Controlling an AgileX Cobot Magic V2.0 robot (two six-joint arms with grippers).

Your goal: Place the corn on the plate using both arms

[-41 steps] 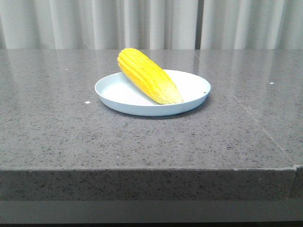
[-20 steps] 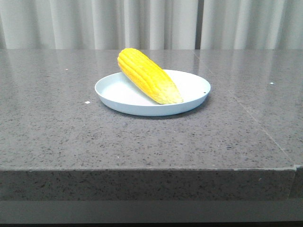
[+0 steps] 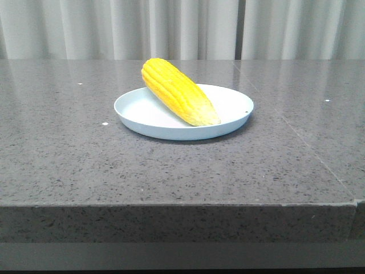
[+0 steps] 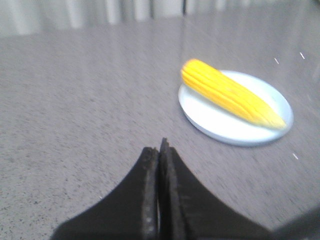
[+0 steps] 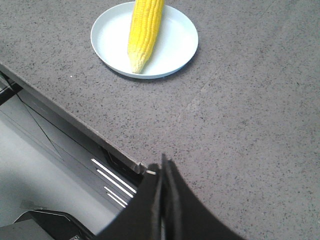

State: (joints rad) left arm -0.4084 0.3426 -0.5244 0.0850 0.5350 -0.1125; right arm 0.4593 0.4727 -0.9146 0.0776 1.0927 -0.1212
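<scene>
1. We see corn (image 3: 178, 91) lying across plate (image 3: 149, 119) on bench (image 3: 171, 171), thick end over the far rim
2. Left gripper (image 4: 159, 150) jaws pressed together, off plate
3. Right gripper (image 5: 162, 167) jaws pressed together, empty

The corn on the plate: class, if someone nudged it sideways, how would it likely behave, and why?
The corn is round and tapered, so it would probably roll, curving toward its paler tip. Its thick end overhangs the rim of the plate, so a push might tip or slide it off. It looks stiff, unlikely to bend, and the smooth plate probably offers little grip.
</scene>
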